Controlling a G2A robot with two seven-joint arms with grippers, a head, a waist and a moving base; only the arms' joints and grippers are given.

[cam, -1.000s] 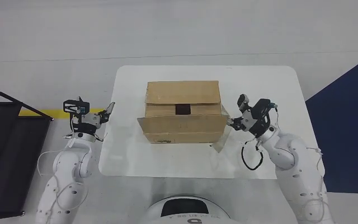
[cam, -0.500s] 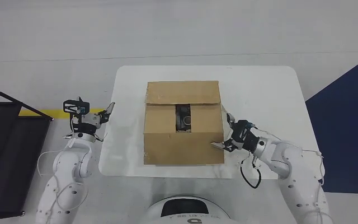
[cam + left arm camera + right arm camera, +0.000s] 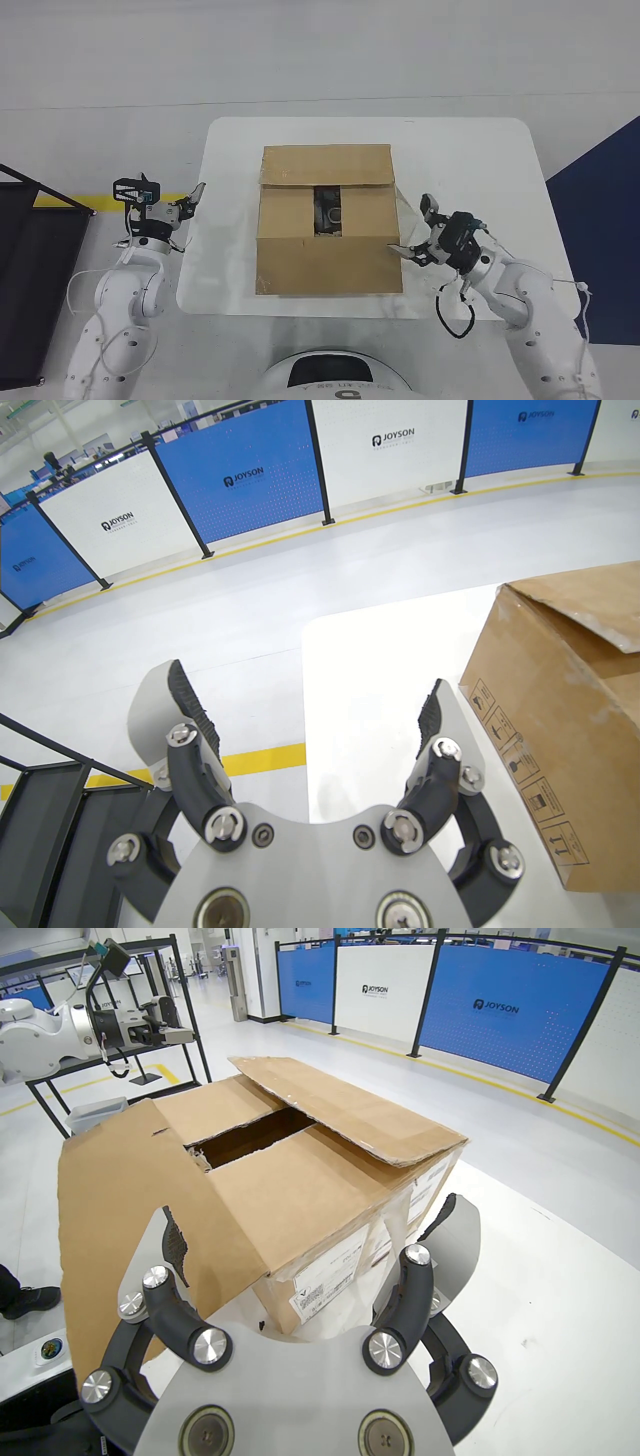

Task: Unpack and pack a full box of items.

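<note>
Box: we see the cardboard box (image 3: 330, 265) (image 3: 550, 710) (image 3: 300, 1188) standing on the middle of the white table (image 3: 470, 160) (image 3: 380, 660) (image 3: 525, 1278).
Far flap: the far flap (image 3: 327, 165) (image 3: 350, 1113) lies over the far part of the top, its edge a little lifted.
Near flap: the near flap (image 3: 328, 268) (image 3: 115, 1228) is swung out toward the robot, past the box's near side.
Opening: we find a dark gap (image 3: 328, 208) (image 3: 255, 1138) between the two inner flaps; something sits inside, too dim for us to name.
Right hand: the right gripper (image 3: 411, 228) (image 3: 310, 1215) is just beside the box's right side, by its near corner, fingers spread wide with nothing held. One finger (image 3: 175, 1238) is close against the near flap's edge; we cannot tell whether it touches.
Left hand: the left gripper (image 3: 190, 198) (image 3: 304, 680) hangs at the table's left edge, well apart from the box, fingers wide and empty.
Surroundings: we note a black rack (image 3: 30, 260) (image 3: 60, 800) left of the table and a yellow floor line (image 3: 60, 200) (image 3: 260, 755).
</note>
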